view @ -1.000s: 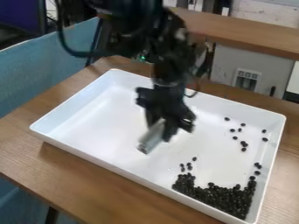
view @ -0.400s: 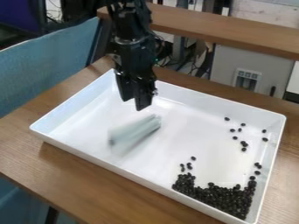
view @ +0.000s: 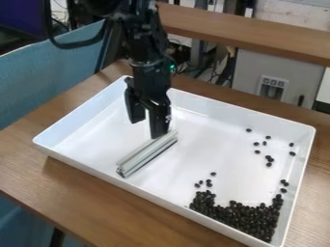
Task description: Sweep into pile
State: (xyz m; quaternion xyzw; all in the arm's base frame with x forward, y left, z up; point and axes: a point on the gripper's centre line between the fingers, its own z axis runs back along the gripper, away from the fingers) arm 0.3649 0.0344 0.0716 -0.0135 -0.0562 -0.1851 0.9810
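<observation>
Pincer (view: pixel 147 129) hung spread over the left-centre of the frame, its two black fingers (view: pixel 157 125) pointing down with a gap between them. The finger on the right of the frame reached lower, its tip meeting the upper-right end of a pale metal bar (view: pixel 147 153) in the picture; whether they touched could not be told. The bar lay in the tray (view: pixel 97 167), slanting from lower left to upper right, outside the gap between the fingers.

Above, the black arm (view: pixel 145 43) came in at the top edge, left of centre, bent at its upper part, then dropped nearly upright, leaning a little rightward toward the wrist. A black cable (view: pixel 71 46) looped out to its left.

In the lower right of the frame, small dark beans made a dense pile (view: pixel 241 217) against the tray's near corner. Loose beans (view: pixel 269 158) dotted the tray farther up on the right, with a few beside the right wall and a few just above the pile's left end. The white tray sat on a wooden table (view: pixel 84 193), and blue cloth (view: pixel 51 72) stood at the upper left.
</observation>
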